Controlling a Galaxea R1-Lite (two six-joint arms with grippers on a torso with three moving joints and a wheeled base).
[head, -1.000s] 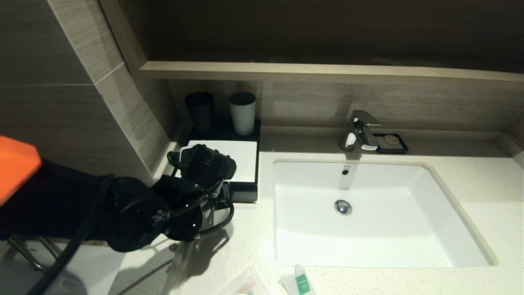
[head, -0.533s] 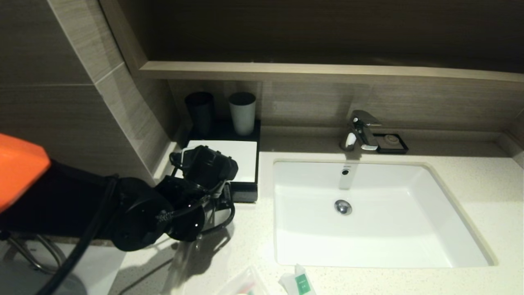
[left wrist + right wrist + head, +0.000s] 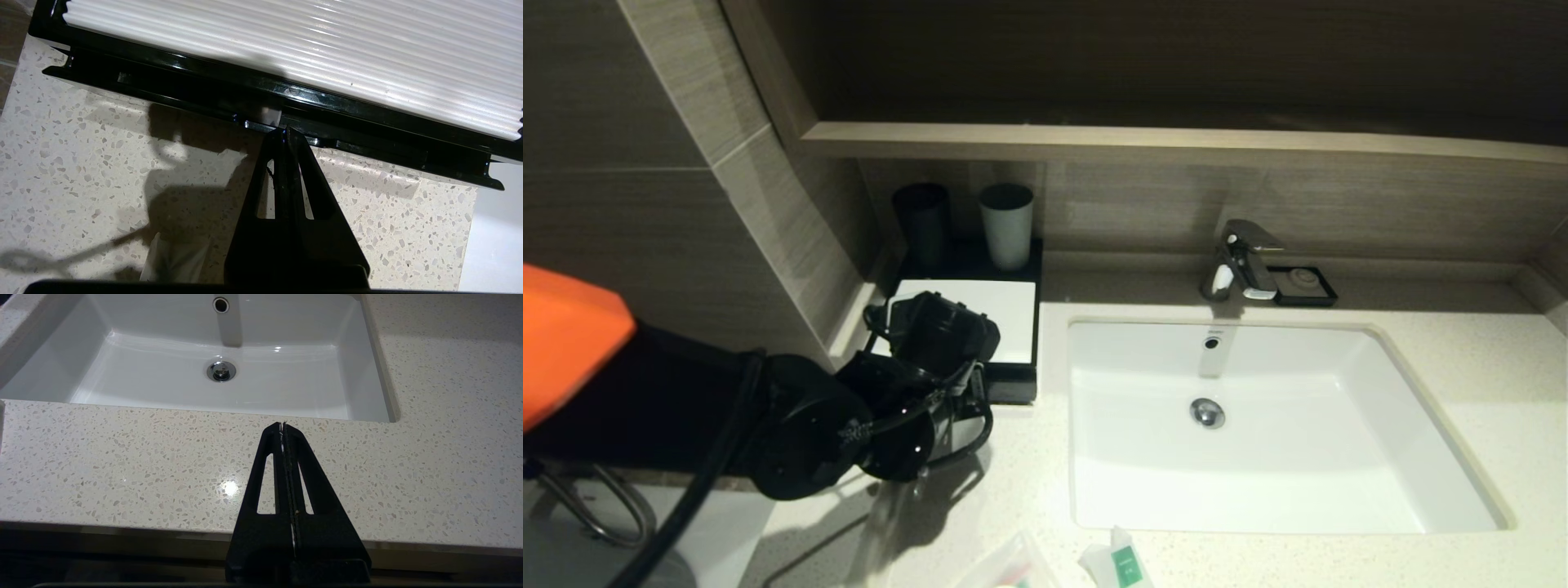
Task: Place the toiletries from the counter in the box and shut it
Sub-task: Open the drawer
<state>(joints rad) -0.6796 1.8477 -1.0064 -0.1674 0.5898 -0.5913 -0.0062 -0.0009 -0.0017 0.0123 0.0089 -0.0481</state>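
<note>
Toiletries in clear plastic wrap, a clear pouch (image 3: pixel 1005 567) and a white sachet with a green label (image 3: pixel 1117 562), lay at the near edge of the cream speckled stone counter (image 3: pixel 1486 367), in front of the white rectangular basin (image 3: pixel 1258 474). Left of the basin sat the low black box with its ribbed white top panel (image 3: pixel 327 49), drawer front slightly out. The left gripper (image 3: pixel 284 132), fingers pressed together, had its tips at the drawer's black front edge. The right gripper (image 3: pixel 283 426), likewise pinched closed on nothing, hung over the counter's near edge.
</note>
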